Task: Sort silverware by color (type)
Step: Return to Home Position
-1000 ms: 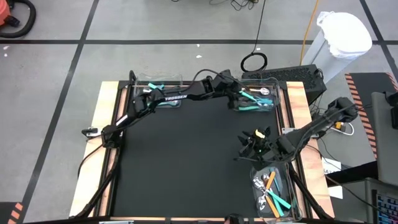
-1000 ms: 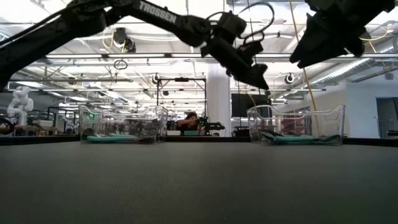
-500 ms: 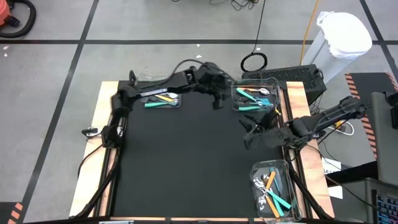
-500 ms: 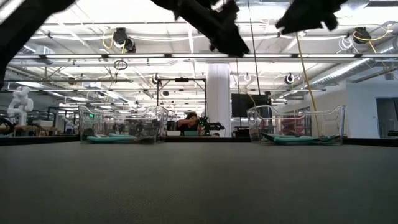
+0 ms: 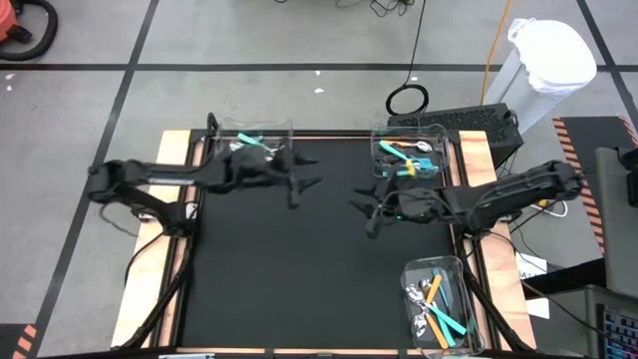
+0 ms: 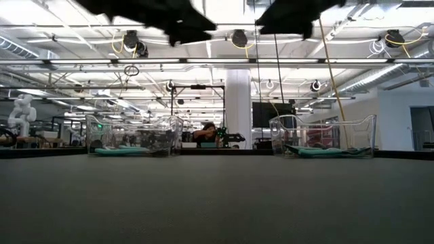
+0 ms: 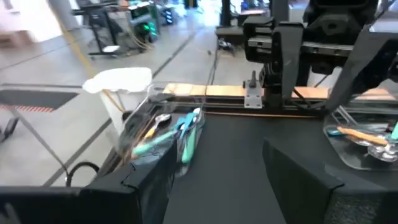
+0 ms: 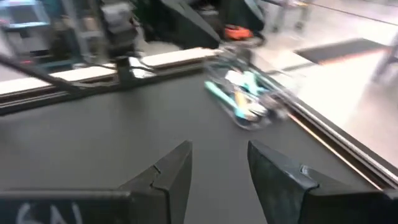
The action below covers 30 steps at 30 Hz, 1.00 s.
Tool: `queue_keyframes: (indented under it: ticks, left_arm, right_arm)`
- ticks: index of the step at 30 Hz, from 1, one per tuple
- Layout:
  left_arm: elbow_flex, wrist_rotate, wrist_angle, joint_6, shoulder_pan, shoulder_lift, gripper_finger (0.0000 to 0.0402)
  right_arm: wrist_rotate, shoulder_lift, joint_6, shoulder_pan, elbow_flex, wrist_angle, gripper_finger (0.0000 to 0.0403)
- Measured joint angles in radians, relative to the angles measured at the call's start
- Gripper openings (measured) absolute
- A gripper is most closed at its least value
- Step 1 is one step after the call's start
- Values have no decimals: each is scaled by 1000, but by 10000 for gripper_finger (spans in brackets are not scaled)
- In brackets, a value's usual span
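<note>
Silverware (image 5: pixel 407 158) is lying in three clear bins at the tabletop (image 5: pixel 279 269) edges: far-left bin (image 5: pixel 219 135), far-right bin (image 5: pixel 377 140), near-right bin (image 5: pixel 407 269), the last showing mixed orange & teal handles. Left end effector (image 5: pixel 302 189) is hanging above the tabletop beside the far-left bin; right end effector (image 5: pixel 361 211) is hanging nr the far-right bin; both are gaping open, gripping nothing. Homing step is apparently running; next move is calling for each arm to tuck back w/o clipping a bin.
</note>
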Motion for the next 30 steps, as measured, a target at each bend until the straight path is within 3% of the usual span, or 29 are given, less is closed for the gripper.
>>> queue_keyframes:
  ticks: [3, 7, 18, 25, 30]
  left_arm:
    - [-172, -80, 90, -43, -35, -125, 242]
    - [-321, -175, 98, -78, -84, -302, 242]
    - [-488, -232, -4, -108, -204, -757, 242]
    - [-718, -287, 167, -122, -234, -871, 242]
    - [-752, -325, 235, -104, -233, -893, 229]
  right_arm:
    - [-112, 55, -88, -29, 0, 143, 153]
    - [-152, 72, -160, -52, 0, 228, 153]
    - [-150, -162, -148, -66, -7, -16, 153]
    - [-148, -357, -102, -55, -267, 121, 153]
    - [-145, -486, -113, -84, -427, 243, 153]
